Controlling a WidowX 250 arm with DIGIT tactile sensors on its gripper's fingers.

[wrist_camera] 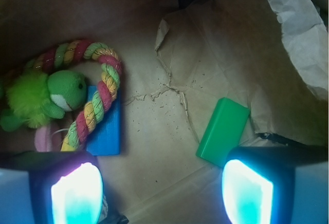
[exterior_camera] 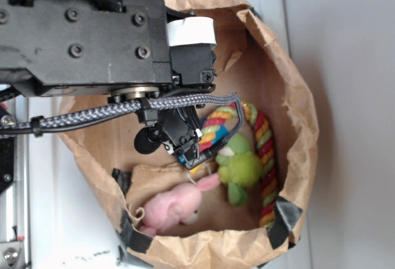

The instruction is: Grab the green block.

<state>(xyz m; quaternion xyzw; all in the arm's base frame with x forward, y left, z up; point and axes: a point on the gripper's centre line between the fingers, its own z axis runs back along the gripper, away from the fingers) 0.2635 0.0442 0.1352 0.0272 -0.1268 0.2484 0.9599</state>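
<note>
We have not yet grabbed the green block (wrist_camera: 223, 131): it lies flat on the paper bag (wrist_camera: 169, 49) floor at lower right of the wrist view. Our gripper (wrist_camera: 162, 193) hangs above with jaws wide and empty, the block just beside the right-hand finger, so centring, descending and closing remain.

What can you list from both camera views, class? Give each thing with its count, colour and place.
Paper bag: one, brown, holds everything.
Green block: one, green, bag floor, by the wrist view's right finger.
Blue block: one, blue, under the rope.
Rope toy: one, multicoloured loop, beside the plush.
Lime plush: one, lime-green, inside the rope loop.
Pink plush: one, pink, near the bag wall.
Gripper: one, black, open above the bag floor.
</note>
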